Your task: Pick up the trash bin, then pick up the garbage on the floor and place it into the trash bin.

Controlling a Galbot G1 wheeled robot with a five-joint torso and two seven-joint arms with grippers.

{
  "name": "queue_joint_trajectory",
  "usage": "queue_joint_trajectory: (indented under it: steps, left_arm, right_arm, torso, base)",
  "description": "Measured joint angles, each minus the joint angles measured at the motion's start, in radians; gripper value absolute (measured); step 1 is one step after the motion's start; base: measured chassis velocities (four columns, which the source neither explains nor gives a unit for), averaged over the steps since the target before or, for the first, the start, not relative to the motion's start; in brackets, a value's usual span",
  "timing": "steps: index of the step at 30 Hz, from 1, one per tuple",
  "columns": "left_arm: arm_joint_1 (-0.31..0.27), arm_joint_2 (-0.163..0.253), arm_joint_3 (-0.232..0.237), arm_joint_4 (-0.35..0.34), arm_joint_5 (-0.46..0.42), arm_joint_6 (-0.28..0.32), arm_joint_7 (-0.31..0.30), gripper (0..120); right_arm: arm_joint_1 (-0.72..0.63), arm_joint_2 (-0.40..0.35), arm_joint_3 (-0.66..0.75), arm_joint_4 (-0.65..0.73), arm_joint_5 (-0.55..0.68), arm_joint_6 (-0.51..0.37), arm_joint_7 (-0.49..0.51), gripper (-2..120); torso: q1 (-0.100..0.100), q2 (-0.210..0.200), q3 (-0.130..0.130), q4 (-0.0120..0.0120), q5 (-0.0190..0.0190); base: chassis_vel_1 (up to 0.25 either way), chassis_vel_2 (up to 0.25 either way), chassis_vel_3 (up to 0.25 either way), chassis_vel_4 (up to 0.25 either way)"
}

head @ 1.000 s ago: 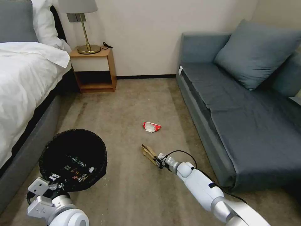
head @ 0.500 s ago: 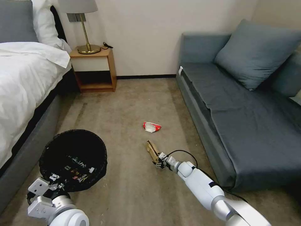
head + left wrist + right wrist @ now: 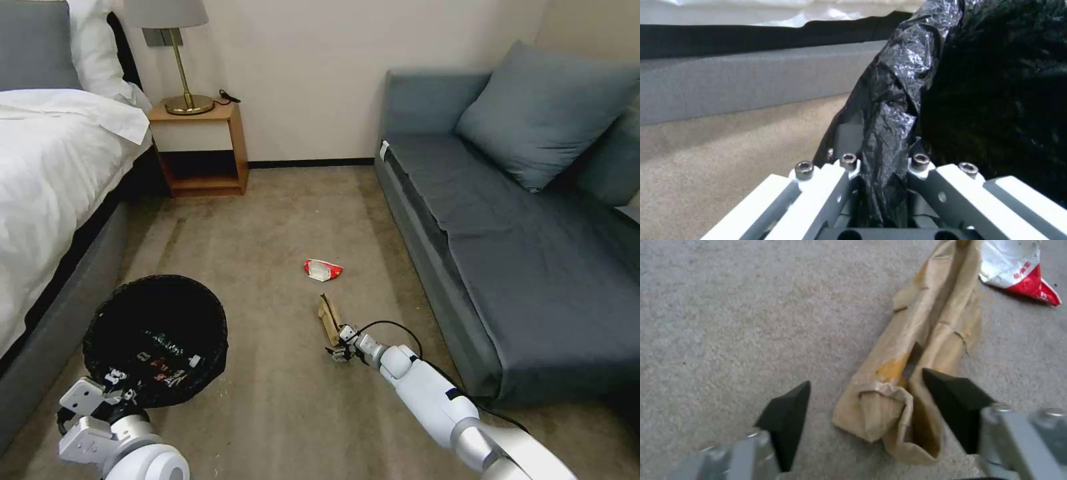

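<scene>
The trash bin (image 3: 157, 339), lined with a crinkled black bag, hangs low at my left beside the bed. My left gripper (image 3: 112, 395) is shut on its rim. The left wrist view shows the bag's fold (image 3: 889, 110) pinched between the fingers of the left gripper (image 3: 882, 160). Garbage lies on the carpet: a long brown-yellow wrapper (image 3: 328, 319) and, beyond it, a red-and-white packet (image 3: 323, 269). My right gripper (image 3: 339, 350) is open, low at the wrapper's near end. In the right wrist view the wrapper (image 3: 925, 330) lies between the dark fingertips (image 3: 789, 413) of the right gripper (image 3: 867, 381), with the packet (image 3: 1018, 270) past it.
A bed (image 3: 47, 173) runs along the left and a grey sofa (image 3: 507, 253) along the right. A wooden nightstand (image 3: 200, 143) with a lamp stands against the far wall. Open carpet (image 3: 280, 213) lies between bed and sofa.
The wrapper has swung round and shifted right, now lying more lengthwise away from me. My right gripper has drawn back slightly toward me. The bin and left arm have not moved.
</scene>
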Motion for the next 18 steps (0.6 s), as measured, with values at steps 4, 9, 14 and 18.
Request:
queue_joint_trajectory:
  steps: [4, 9, 14, 18]
  left_arm:
    - [-0.001, 0.000, -0.001, 0.000, 0.000, 0.000, 0.000, 0]
    - [-0.003, 0.000, -0.001, 0.005, 0.000, -0.001, 0.000, 0]
    - [-0.004, 0.000, 0.001, 0.006, 0.000, -0.001, 0.000, 0]
    - [-0.005, 0.000, 0.000, 0.007, -0.001, -0.001, 0.000, 0]
  right_arm:
    - [0.001, 0.001, 0.000, -0.001, 0.000, 0.002, 0.000, 53]
    - [0.000, 0.003, 0.002, -0.004, 0.000, 0.007, 0.000, 32]
    - [0.000, 0.002, 0.004, -0.007, 0.000, 0.013, -0.001, 11]
    - [0.000, 0.001, 0.006, -0.008, 0.000, 0.015, -0.002, 7]
  torso:
    - [0.000, 0.000, 0.000, 0.0000, 0.0000]
    - [0.000, 0.000, 0.000, 0.0000, -0.0001]
    - [0.000, 0.000, 0.000, 0.0000, 0.0000]
    - [0.000, 0.000, 0.000, 0.0000, 0.0000]
  base:
    - [0.000, 0.000, 0.000, 0.000]
    - [0.000, 0.000, 0.000, 0.000]
    - [0.000, 0.000, 0.000, 0.000]
    - [0.000, 0.000, 0.000, 0.000]
